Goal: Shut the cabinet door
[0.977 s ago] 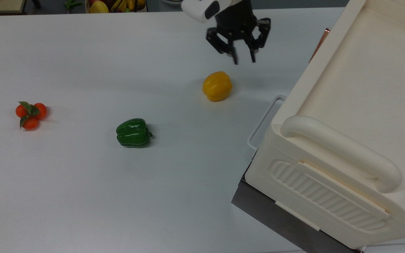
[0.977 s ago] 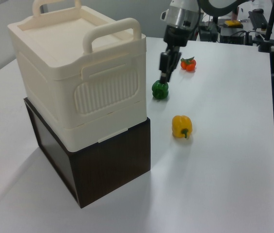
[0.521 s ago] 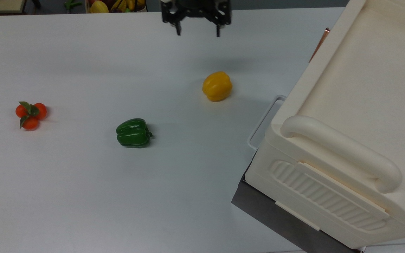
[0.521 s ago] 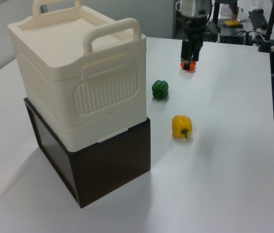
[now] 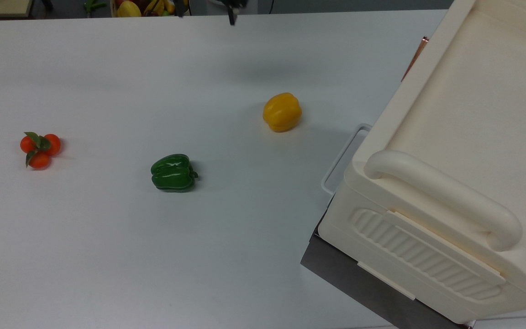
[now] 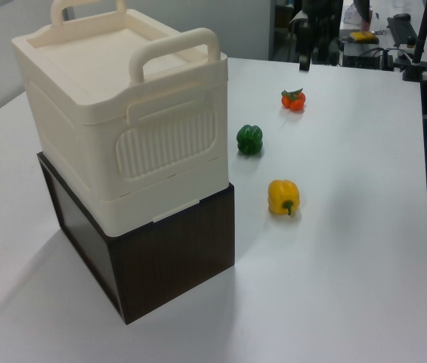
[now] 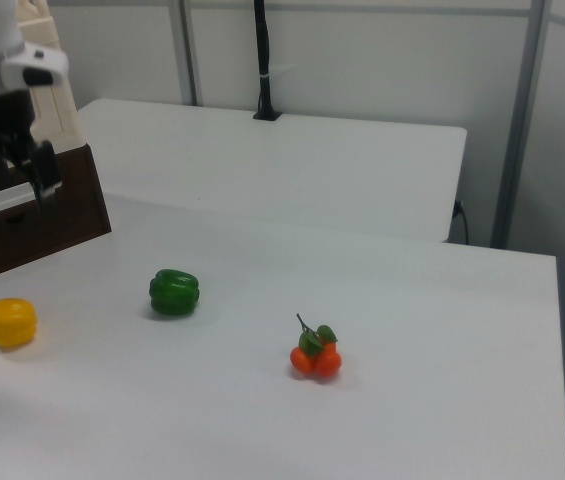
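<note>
A cream storage box stands on the dark cabinet at the top view's right. Of the cabinet door I see the white loop handle low beside the box; the door's dark face shows in the right view. My gripper [image 5: 206, 16] hangs open and empty at the top view's upper edge, well left of the cabinet, with just its two dark fingertips inside the frame. In the right view the gripper [image 7: 20, 180] hovers in front of the dark cabinet [image 7: 32, 225]. In the left view the gripper [image 6: 304, 59] sits above the table's far end.
A yellow pepper [image 5: 282, 112], a green pepper [image 5: 173, 172] and a cluster of small orange-red fruits [image 5: 40, 148] lie spread across the white table [image 5: 107, 251]. A thin white wire loop handle [image 5: 343, 157] sticks out low beside the cabinet. A fruit basket [image 5: 149, 7] stands beyond the table's far edge.
The gripper has pulled away from the cabinet, moving up and to the top view's left, and its fingers have spread wider. Peppers, fruits and cabinet have not moved.
</note>
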`<action>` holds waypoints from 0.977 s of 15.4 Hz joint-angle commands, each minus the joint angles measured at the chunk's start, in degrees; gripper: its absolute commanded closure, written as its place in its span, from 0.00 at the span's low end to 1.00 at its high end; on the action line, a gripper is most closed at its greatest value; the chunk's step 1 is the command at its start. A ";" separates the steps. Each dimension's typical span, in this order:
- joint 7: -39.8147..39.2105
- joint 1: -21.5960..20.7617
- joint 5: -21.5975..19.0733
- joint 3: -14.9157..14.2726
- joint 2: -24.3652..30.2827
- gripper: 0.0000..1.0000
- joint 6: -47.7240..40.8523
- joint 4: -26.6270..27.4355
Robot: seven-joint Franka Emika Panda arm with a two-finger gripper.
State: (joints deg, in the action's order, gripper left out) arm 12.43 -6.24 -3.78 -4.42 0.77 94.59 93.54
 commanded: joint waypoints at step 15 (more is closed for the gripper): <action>-16.56 -1.14 -3.51 0.11 1.17 0.00 5.08 -0.73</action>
